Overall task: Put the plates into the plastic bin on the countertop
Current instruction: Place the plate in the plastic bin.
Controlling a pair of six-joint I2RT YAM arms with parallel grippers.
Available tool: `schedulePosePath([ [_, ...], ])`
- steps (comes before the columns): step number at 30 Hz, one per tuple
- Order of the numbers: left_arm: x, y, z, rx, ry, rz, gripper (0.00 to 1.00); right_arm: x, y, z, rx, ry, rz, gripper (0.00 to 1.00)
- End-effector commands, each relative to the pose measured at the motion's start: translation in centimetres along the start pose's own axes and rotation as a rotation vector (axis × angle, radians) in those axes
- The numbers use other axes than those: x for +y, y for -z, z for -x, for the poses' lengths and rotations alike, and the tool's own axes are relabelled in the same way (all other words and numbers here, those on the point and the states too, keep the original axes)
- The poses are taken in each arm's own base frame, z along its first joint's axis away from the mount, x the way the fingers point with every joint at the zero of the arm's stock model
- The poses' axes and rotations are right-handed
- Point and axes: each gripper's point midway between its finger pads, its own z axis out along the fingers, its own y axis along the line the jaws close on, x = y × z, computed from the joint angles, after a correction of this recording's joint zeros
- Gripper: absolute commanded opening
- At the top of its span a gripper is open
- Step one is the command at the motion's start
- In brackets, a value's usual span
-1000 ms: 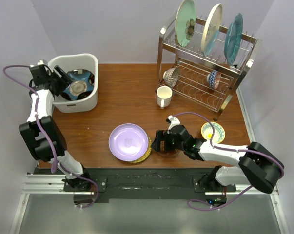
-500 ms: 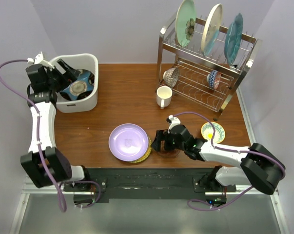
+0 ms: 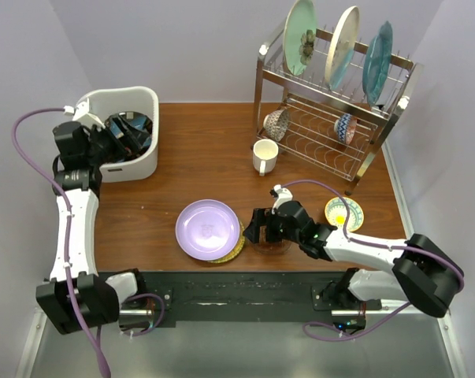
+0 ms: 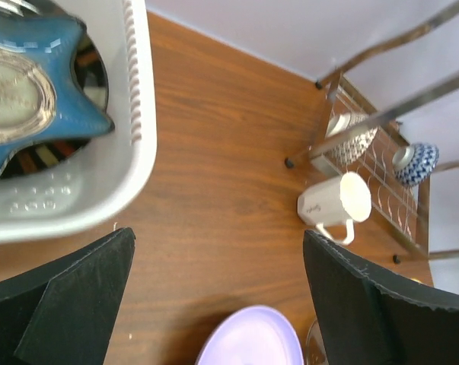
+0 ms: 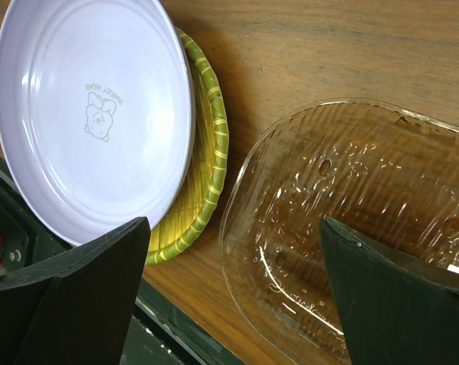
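The left claw point(image 4: 218, 232) hangs spread wide and empty over the white bin point(image 3: 140, 165), which holds a blue star dish point(image 4: 65, 68). Well away from the bin, toward the near edge of the countertop point(image 3: 205, 157), the lavender plate point(image 3: 208, 228) lies on a yellow-green plate point(image 5: 202, 175). Farther from the bin again, the right claw point(image 5: 234, 220) stands open over a clear glass dish point(image 5: 351, 220), gripping nothing. I'd say it does best to slip one finger under the lavender plate's raised rim and pinch there, since the flat middle offers no hold.
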Motion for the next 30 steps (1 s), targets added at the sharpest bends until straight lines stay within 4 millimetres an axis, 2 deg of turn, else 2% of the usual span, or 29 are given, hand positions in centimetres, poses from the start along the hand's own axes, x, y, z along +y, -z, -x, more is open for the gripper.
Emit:
schedulePosePath([
  [1, -0.8, 2.0, -2.7, 0.047, -0.064, -0.041, 0.95, 0.7, -0.5, 0.3, -0.014, -0.021, 0.023, 0.96],
  [2, -0.4, 2.1, -4.2, 0.077, -0.055, -0.04, 0.94, 0.7, -0.5, 0.4, -0.016, -0.019, 0.023, 0.96],
  [4, -0.8, 2.9, -5.7, 0.095, -0.055, -0.062, 0.92, 0.7, -0.7, 0.4, -0.015, -0.022, 0.024, 0.96],
  [5, -0.4, 3.0, -7.4, 0.126, -0.04, -0.06, 0.91, 1.0, -0.7, 0.2, -0.003, -0.024, 0.038, 0.95],
  [7, -0.6, 3.8, -8.8, 0.141, -0.034, -0.074, 0.89, 1.3, -1.0, 0.2, 0.003, -0.025, 0.047, 0.95],
  [8, -0.1, 3.8, -10.5, 0.173, -0.015, -0.067, 0.88, 1.3, -1.2, 0.1, 0.007, -0.028, 0.048, 0.95],
  [17, 1.6, 5.9, -17.1, 0.315, 0.009, -0.05, 0.76, 1.8, -1.5, 0.0, 0.014, -0.041, 0.073, 0.94],
  [23, 2.6, 6.5, -19.2, 0.437, 0.042, 0.015, 0.59, 2.5, -1.8, 0.1, 0.02, -0.049, 0.1, 0.91],
  [26, 3.8, 6.4, -20.5, 0.504, 0.032, 0.065, 0.54, 2.5, -2.0, -0.1, 0.027, -0.047, 0.102, 0.91],
  [30, 4.4, 6.1, -22.2, 0.595, 0.044, 0.076, 0.52, 2.3, -2.0, -0.2, 0.028, -0.048, 0.095, 0.91],
])
